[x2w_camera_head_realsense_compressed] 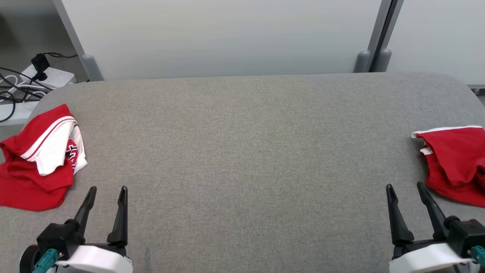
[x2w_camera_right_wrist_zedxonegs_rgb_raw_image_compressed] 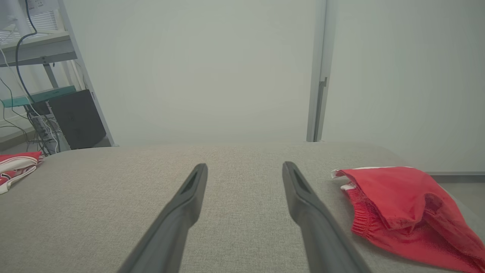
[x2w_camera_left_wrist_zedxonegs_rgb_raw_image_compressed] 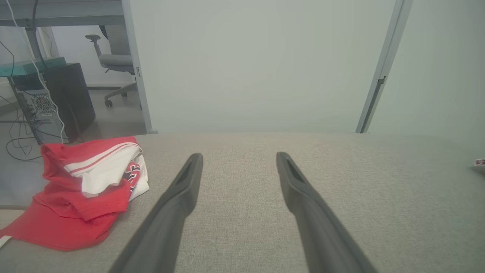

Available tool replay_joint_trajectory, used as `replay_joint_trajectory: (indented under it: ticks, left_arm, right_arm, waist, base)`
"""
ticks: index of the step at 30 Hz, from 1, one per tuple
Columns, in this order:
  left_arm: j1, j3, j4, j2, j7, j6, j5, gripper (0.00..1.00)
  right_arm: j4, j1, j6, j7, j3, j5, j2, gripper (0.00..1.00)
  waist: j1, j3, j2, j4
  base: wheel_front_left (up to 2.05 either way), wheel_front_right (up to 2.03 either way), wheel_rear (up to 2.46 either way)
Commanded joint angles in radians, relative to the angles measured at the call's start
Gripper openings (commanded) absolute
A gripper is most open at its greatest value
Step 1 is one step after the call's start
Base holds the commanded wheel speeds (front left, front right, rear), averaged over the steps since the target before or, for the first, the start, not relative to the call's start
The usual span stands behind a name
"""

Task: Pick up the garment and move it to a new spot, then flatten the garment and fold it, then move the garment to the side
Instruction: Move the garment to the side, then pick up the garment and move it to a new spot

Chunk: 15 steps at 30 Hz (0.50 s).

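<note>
A crumpled red and white garment (x2w_camera_head_realsense_compressed: 38,159) lies at the left edge of the grey table (x2w_camera_head_realsense_compressed: 242,151); the left wrist view has this garment (x2w_camera_left_wrist_zedxonegs_rgb_raw_image_compressed: 83,189) to the left of my fingers. A second red garment (x2w_camera_head_realsense_compressed: 458,167) with white trim lies bunched at the table's right edge, and the right wrist view shows it (x2w_camera_right_wrist_zedxonegs_rgb_raw_image_compressed: 401,204) just right of my fingers. My left gripper (x2w_camera_head_realsense_compressed: 108,188) hovers open near the front left, empty, a little right of the red and white pile. My right gripper (x2w_camera_head_realsense_compressed: 403,185) stands open and empty at the front right, close beside the red one.
White partition panels (x2w_camera_head_realsense_compressed: 227,34) stand behind the table. A power strip with cables (x2w_camera_head_realsense_compressed: 41,76) lies on the floor at the back left. An office chair (x2w_camera_left_wrist_zedxonegs_rgb_raw_image_compressed: 113,64) and a dark computer case (x2w_camera_left_wrist_zedxonegs_rgb_raw_image_compressed: 70,98) stand beyond the left edge.
</note>
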Motion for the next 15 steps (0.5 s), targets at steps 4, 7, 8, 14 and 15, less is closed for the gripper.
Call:
replay_joint_trajectory:
  ticks: [4,7,8,14,15]
  left_arm:
    - [-0.012,0.03,-0.022,0.025,0.002,0.013,-0.007,1.0]
    - [-0.008,0.026,-0.021,0.026,0.003,0.015,-0.006,1.0]
    - [-0.008,0.025,-0.02,0.026,0.003,0.015,-0.007,1.0]
    - [-0.013,0.019,-0.017,0.028,0.007,0.018,-0.007,1.0]
    - [-0.014,0.018,-0.016,0.028,0.007,0.018,-0.008,1.0]
  right_arm:
    - [-0.042,0.008,-0.003,0.002,0.007,-0.02,0.002,1.0]
    - [-0.046,0.016,-0.003,0.005,0.005,-0.022,0.004,1.0]
    - [-0.048,0.019,-0.003,0.005,0.004,-0.022,0.004,1.0]
    - [-0.053,0.025,-0.003,0.012,0.002,-0.024,0.005,1.0]
    - [-0.053,0.026,-0.003,0.013,0.002,-0.02,0.005,1.0]
  waist:
    - [0.0,-0.014,-0.0001,0.001]
    - [0.0,-0.021,-0.0001,0.001]
    - [0.0,-0.023,-0.0001,0.001]
    - [0.0,-0.025,-0.0001,0.0]
    - [0.0,-0.025,-0.0001,-0.001]
  base:
    - [0.0,0.0,0.0]
    - [0.0,0.0,0.0]
    - [0.0,0.0,0.0]
    - [0.0,0.0,0.0]
    - [0.0,0.0,0.0]
